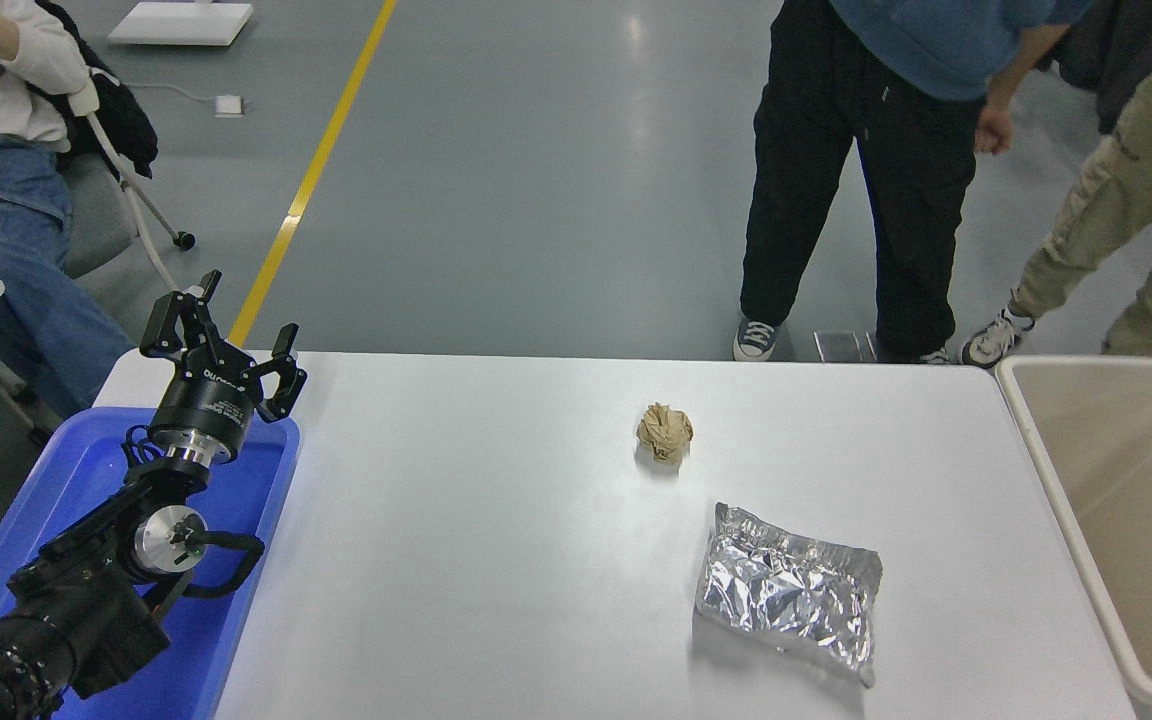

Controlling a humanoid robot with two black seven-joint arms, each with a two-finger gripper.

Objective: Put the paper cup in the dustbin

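Note:
The dustbin (1106,362) is a large beige bin at the table's right edge, and the part of its inside that shows holds nothing. The paper cup is out of view. My right arm and its gripper are out of view past the right edge. My left gripper (226,325) is parked at the lower left above the blue tray, with its fingers spread open and nothing in them.
A crumpled brown paper ball (665,432) lies mid-table. A crinkled silver foil bag (788,592) lies nearer, to its right. A blue tray (256,480) sits at the left edge. Two people (866,150) stand at the far side and one sits at the far left.

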